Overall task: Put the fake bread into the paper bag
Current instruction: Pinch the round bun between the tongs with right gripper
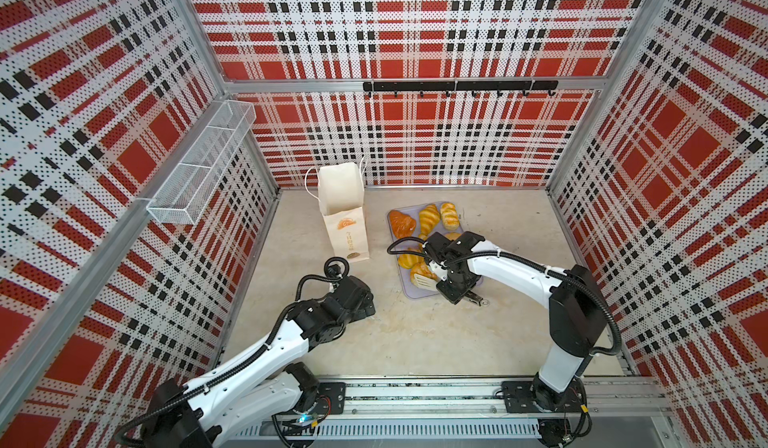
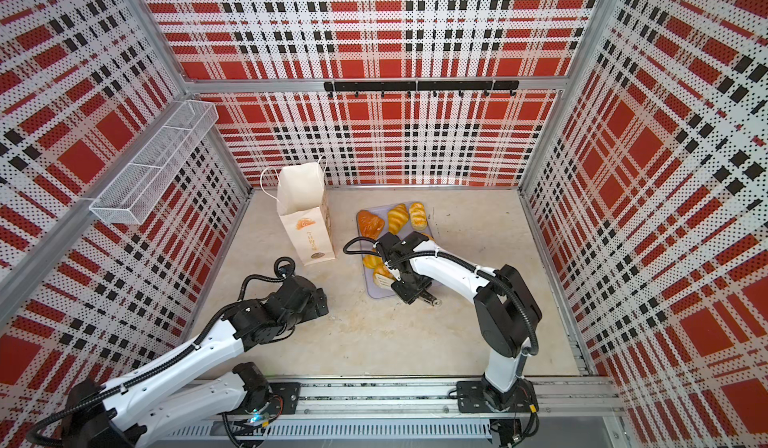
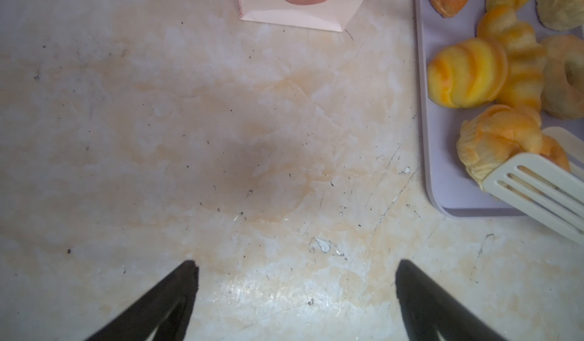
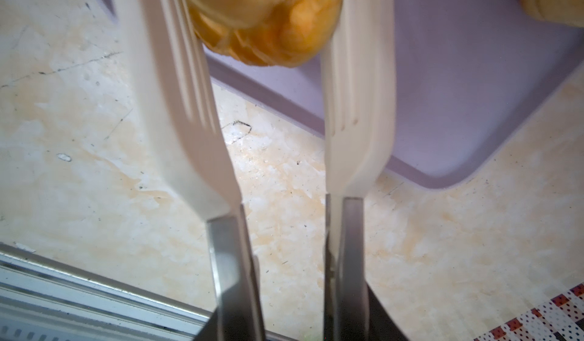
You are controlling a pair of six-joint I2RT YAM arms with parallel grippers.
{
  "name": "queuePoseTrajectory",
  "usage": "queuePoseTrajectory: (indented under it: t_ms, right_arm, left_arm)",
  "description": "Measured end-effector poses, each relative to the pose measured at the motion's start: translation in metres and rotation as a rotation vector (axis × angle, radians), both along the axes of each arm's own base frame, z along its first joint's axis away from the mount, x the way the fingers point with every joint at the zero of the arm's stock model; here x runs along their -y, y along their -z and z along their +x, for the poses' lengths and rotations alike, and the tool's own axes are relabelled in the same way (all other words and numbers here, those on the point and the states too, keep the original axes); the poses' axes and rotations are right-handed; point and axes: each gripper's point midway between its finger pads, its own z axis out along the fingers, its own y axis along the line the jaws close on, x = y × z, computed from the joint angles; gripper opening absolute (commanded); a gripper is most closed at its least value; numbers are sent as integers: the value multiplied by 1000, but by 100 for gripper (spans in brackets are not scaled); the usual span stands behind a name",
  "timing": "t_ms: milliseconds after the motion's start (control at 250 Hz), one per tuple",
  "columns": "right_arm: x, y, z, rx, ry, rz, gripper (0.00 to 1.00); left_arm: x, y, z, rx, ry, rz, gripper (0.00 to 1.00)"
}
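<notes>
Both end effectors hovered low over the bench (image 3: 158, 134). Leftmost, the left end effector (image 3: 296, 265) was released and empty; just beyond it the paper bag (image 1: 347, 234) stood upright, mouth open. Further right the fake bread (image 1: 428, 217) lay on a lilac tray (image 3: 439, 178), where the right end effector (image 1: 451, 287) clenched tongs (image 4: 177, 118) pinching one pastry (image 4: 268, 23). Glossy, it looked light and slippery; its thick middle seemed the safest hold.

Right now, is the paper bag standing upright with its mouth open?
Upright and open. In both top views the paper bag stands on its base, and its spread mouth shows the pale inner wall.
</notes>
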Motion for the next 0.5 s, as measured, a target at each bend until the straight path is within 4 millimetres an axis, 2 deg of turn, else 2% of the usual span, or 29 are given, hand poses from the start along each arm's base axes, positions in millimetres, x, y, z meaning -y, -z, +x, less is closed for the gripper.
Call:
queuePoseTrajectory:
  t_ms: [260, 500]
  right_arm:
    - [-4, -9, -2, 5, 4, 48, 42]
    - [-8, -18, -2, 11, 12, 97, 42]
  left_arm:
    - [-12, -4, 5, 11, -35, -6, 99]
    - [-15, -5, 7, 7, -33, -7, 100]
